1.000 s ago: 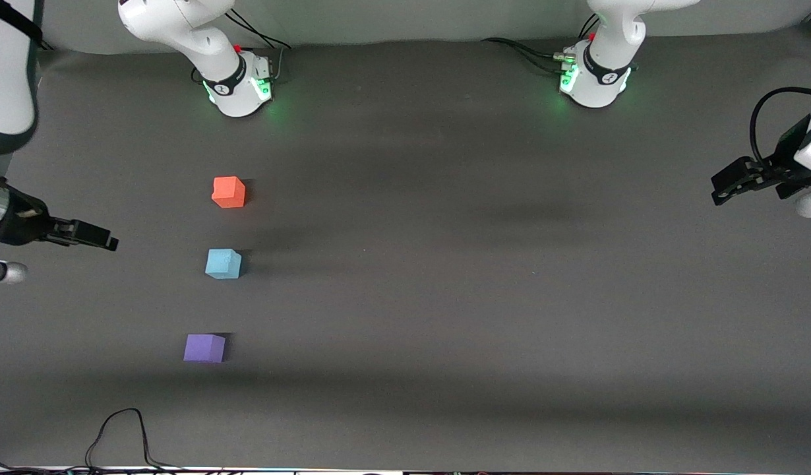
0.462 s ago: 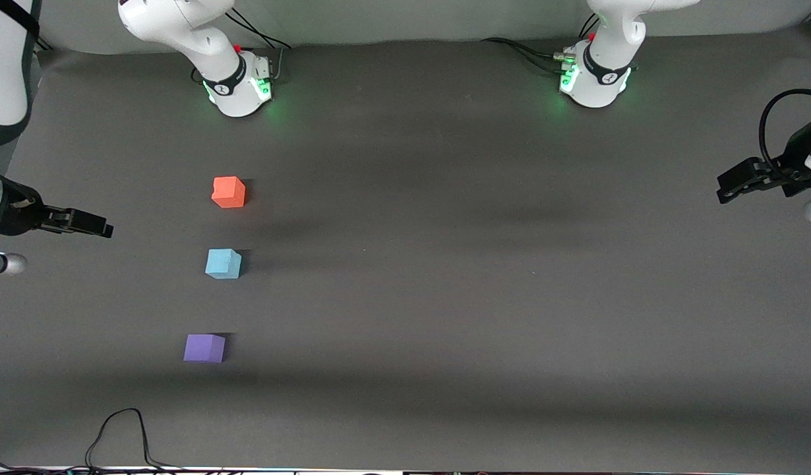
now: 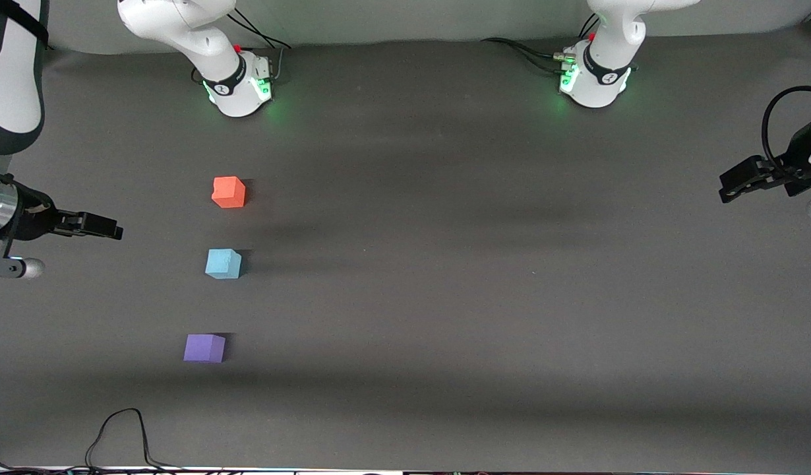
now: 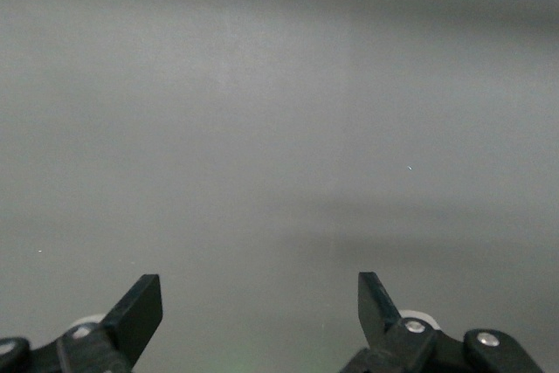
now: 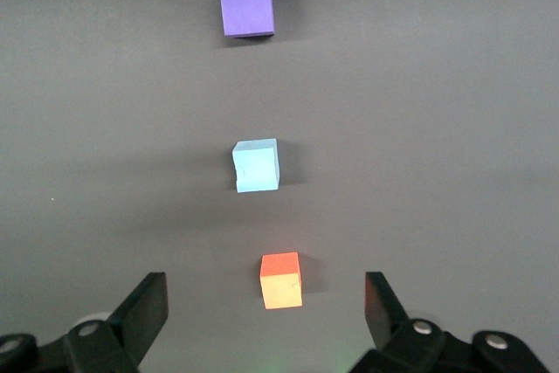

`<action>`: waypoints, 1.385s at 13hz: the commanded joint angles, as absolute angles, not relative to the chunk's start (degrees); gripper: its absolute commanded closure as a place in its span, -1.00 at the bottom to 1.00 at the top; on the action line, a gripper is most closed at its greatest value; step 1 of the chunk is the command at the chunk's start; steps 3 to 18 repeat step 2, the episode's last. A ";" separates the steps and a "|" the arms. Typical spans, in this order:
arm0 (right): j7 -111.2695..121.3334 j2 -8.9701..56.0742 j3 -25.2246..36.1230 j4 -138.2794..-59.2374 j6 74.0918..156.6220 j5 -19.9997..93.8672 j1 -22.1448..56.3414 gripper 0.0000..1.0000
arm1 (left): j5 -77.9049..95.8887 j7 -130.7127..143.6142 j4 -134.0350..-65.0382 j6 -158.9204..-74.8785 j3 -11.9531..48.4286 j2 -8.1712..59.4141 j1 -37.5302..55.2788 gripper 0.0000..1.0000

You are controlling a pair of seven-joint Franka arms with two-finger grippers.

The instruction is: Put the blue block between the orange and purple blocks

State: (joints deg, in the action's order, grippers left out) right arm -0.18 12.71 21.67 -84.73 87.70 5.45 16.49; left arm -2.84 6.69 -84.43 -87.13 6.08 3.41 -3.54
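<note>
Three cubes stand in a loose row on the dark surface (image 3: 445, 297), toward the right arm's end of it: the orange block (image 3: 229, 192) nearest the robots' bases, the blue block (image 3: 223, 264) in the middle, and the purple block (image 3: 204, 348) nearest the front camera. The blue block sits upright and free, well apart from both neighbours, roughly midway between them; the purple one lies slightly off the line of the other two. Judged from this layout, the blue block is already where the task wants it, which would explain why neither arm holds anything.

The right hand (image 3: 105, 229) hangs in the air over the bare edge of the surface at the right arm's end, beside the row and well apart from the blue block. Its fingers are spread wide and empty, and the right wrist view looks down on all three cubes between them. The left hand (image 3: 735, 185) waits over the left arm's end of the surface, fingers (image 4: 140, 307) likewise spread, with nothing under it but bare surface.
</note>
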 commanded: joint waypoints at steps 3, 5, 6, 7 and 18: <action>-0.17 7.67 14.68 -90.58 91.12 2.82 10.29 -1.00 | -2.64 6.24 -83.14 -85.43 6.06 3.60 -3.60 -1.00; -0.17 7.67 14.68 -90.58 91.12 2.82 10.29 -1.00 | -2.64 6.24 -83.14 -85.43 6.06 3.60 -3.60 -1.00; -0.17 7.67 14.68 -90.58 91.12 2.82 10.29 -1.00 | -2.64 6.24 -83.14 -85.43 6.06 3.60 -3.60 -1.00; -0.17 7.67 14.68 -90.58 91.12 2.82 10.29 -1.00 | -2.64 6.24 -83.14 -85.43 6.06 3.60 -3.60 -1.00; -0.17 7.67 14.68 -90.58 91.12 2.82 10.29 -1.00 | -2.64 6.24 -83.14 -85.43 6.06 3.60 -3.60 -1.00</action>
